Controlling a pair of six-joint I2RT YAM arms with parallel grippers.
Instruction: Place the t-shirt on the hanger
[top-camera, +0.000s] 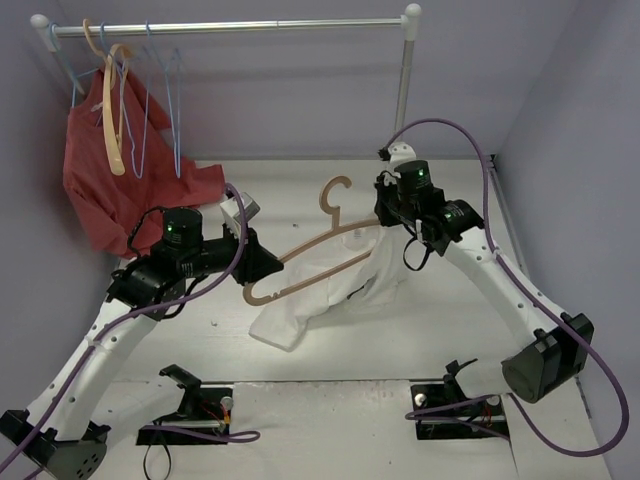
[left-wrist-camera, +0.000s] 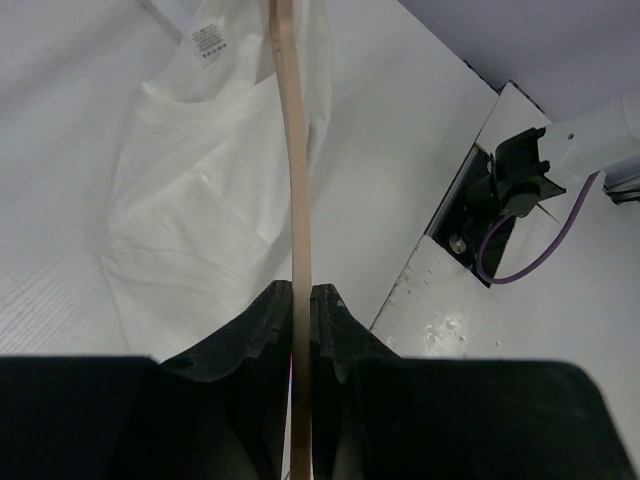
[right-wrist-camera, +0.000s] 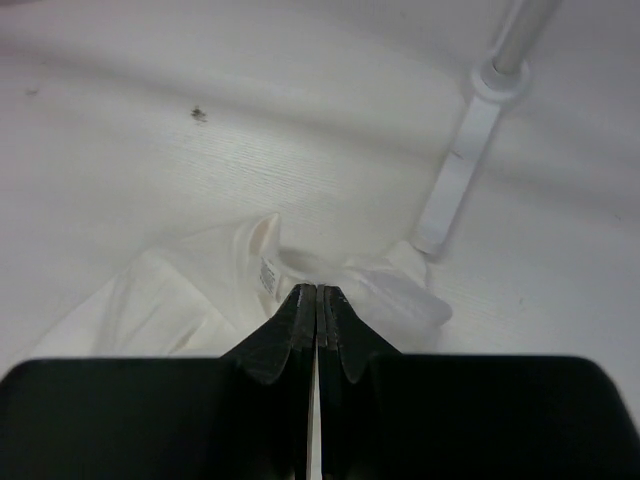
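Clamping the left gripper (left-wrist-camera: 300, 292) on the thin edge of the tan wooden hanger (left-wrist-camera: 296, 150), jaws pressing flat against both faces of its arm near one end. Holding that hanger off the tabletop (right-wrist-camera: 150, 130), reaching straight ahead of the left gripper and slanting across toward the right gripper (right-wrist-camera: 316, 292), with the hook rising on the far side. Crossing above the white t-shirt (left-wrist-camera: 200, 200), spreading ahead of the left gripper and to its left, underneath the wooden arm. Pinching the right gripper closed on the t-shirt near its neckline, holding that part raised just beside the hanger's far end. Bunching right at the closed fingertips of the right gripper, slightly ahead and to the left: the collar and its sewn label (right-wrist-camera: 267, 272). Draping down below the right gripper and trailing back toward the left one. Not telling whether the hanger's far end is inside the neck opening. Hanging well beyond the left gripper, off to its left, on a rail (top-camera: 230, 27): a red garment (top-camera: 100, 190) and a cream hanger (top-camera: 112, 120).
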